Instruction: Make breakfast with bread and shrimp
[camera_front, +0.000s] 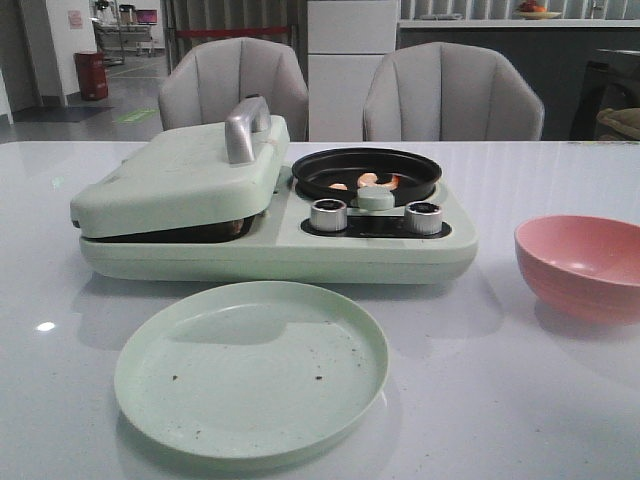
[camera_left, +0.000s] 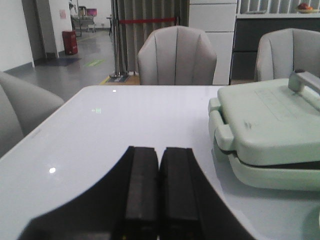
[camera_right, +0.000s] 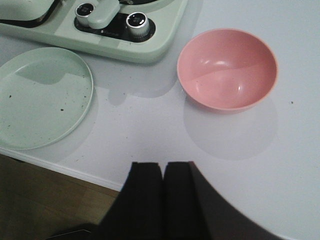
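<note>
Shrimp (camera_front: 368, 181) lies in the black pan (camera_front: 366, 172) on the green cooker (camera_front: 280, 235); lid (camera_front: 180, 180) down, bread unseen. Left claw (camera_left: 159, 185) and right claw (camera_right: 163, 192) both pinched closed, empty, above the table (camera_front: 480, 400). Green plate (camera_front: 250, 368) and pink bowl (camera_front: 582, 265) in front.

The left gripper (camera_left: 159, 190) and right gripper (camera_right: 163, 195) are each seen closed, fingers pressed together, nothing held.

Glossy white table (camera_front: 560, 400); matt green plate (camera_front: 250, 365); shiny metal handle (camera_front: 245, 128), knobs (camera_front: 328, 214)
</note>
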